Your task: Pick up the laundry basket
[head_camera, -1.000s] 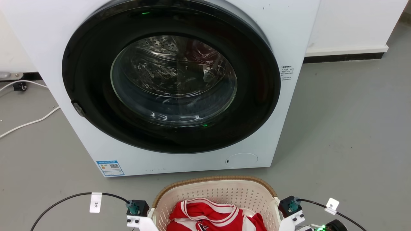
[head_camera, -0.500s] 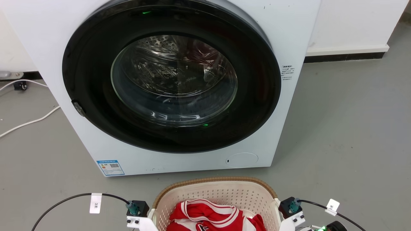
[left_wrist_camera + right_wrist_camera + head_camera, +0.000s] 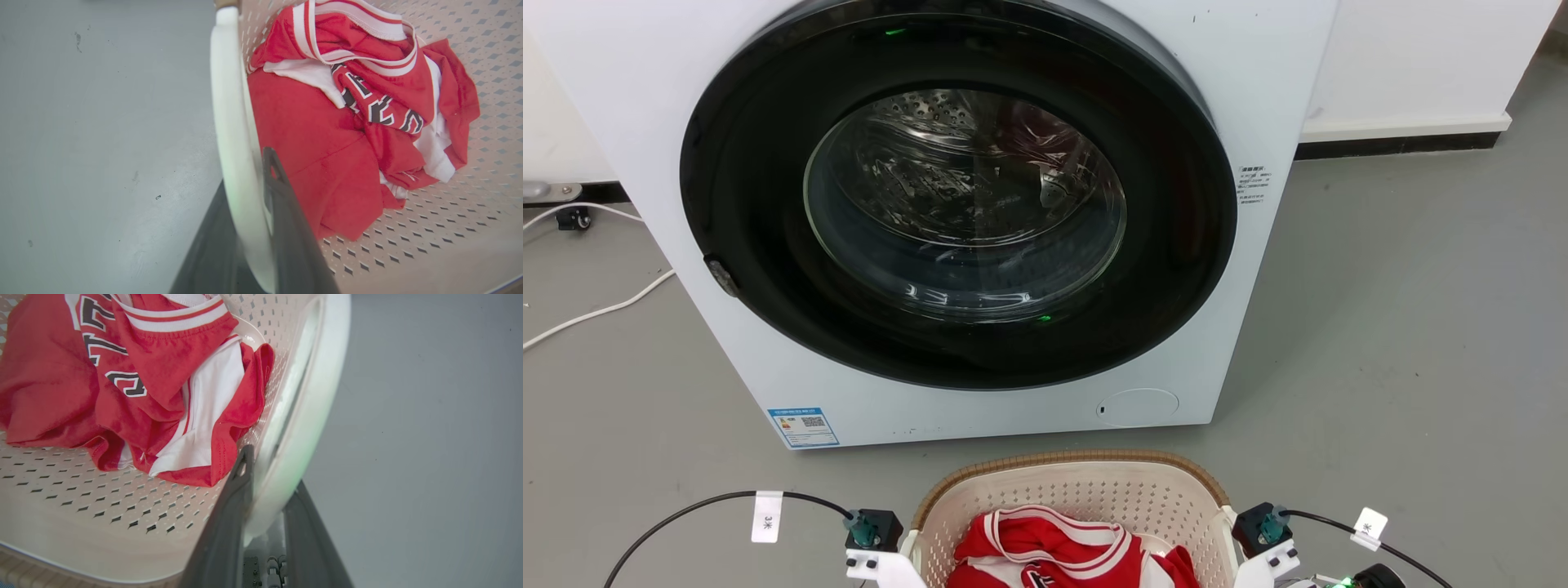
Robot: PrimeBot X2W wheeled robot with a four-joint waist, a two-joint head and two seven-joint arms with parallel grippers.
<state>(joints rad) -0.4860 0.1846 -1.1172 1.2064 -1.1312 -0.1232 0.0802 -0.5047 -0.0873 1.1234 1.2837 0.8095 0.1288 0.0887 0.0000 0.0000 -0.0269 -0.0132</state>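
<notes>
We're seeing a black left camera box [image 3: 876, 523] sitting left of the laundry basket [image 3: 1070, 482] and a right camera box [image 3: 1252, 523] sitting right of it, each wearing a teal plug. The left cable [image 3: 805, 495] is carrying a white tag [image 3: 766, 516] reading "3*". White brackets [image 3: 882, 567] are showing dark screws. A green light [image 3: 1342, 582] is glowing right of the basket. The left fingers [image 3: 286, 228] and right fingers [image 3: 229, 522] are looking long, dark and slotted near the tips.

1. White tag [image 3: 766, 516] on a black cable [image 3: 698, 501] — "3" and a small mark.
2. Blue label [image 3: 803, 427] on the washer [image 3: 1258, 82] — print too small to read.
3. Red jersey [image 3: 327, 163] in the laundry basket [image 3: 490, 49] carries black-and-white letters, folded and unreadable.
</notes>
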